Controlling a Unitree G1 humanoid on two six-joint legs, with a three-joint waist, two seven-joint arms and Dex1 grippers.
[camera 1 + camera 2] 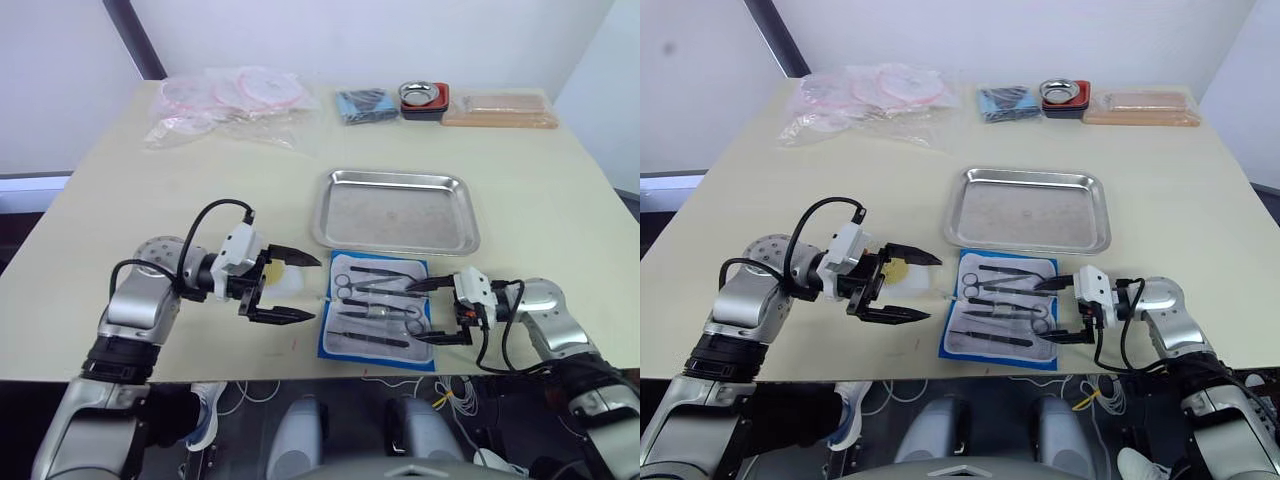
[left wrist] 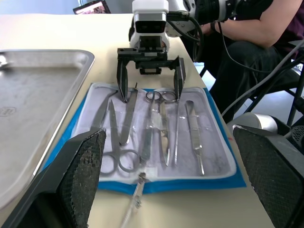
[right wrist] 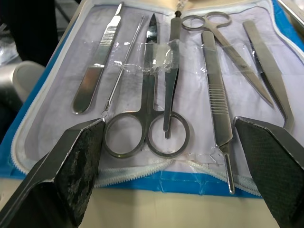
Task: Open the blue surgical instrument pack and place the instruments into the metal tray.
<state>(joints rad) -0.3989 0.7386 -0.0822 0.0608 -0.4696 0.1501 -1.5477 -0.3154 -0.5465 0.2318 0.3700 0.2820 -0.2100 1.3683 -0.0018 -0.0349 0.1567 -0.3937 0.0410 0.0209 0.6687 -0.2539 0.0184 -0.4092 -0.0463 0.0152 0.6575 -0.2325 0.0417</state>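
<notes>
The blue pack [image 1: 378, 308] lies open and flat on the desk [image 1: 120, 180], close to the near edge, with its pale lining facing up. The instruments [image 3: 156, 95] rest side by side on that lining: two pairs of scissors, tweezers, a scalpel handle and a thin probe, some held under clear tape. The metal tray [image 1: 396, 210] sits just behind the pack, almost touching its far edge.

The left pincer [image 1: 285, 288] hovers just left of the pack, spread wide and holding nothing. The right pincer [image 1: 428, 311] reaches in over the pack's right edge, also wide open and empty, one finger on each side of the middle of that edge.

Along the far edge lie clear plastic bags [image 1: 225, 100], a dark-blue bundle [image 1: 365, 104], a small steel bowl [image 1: 424, 97] and a flat tan packet [image 1: 500, 108].
</notes>
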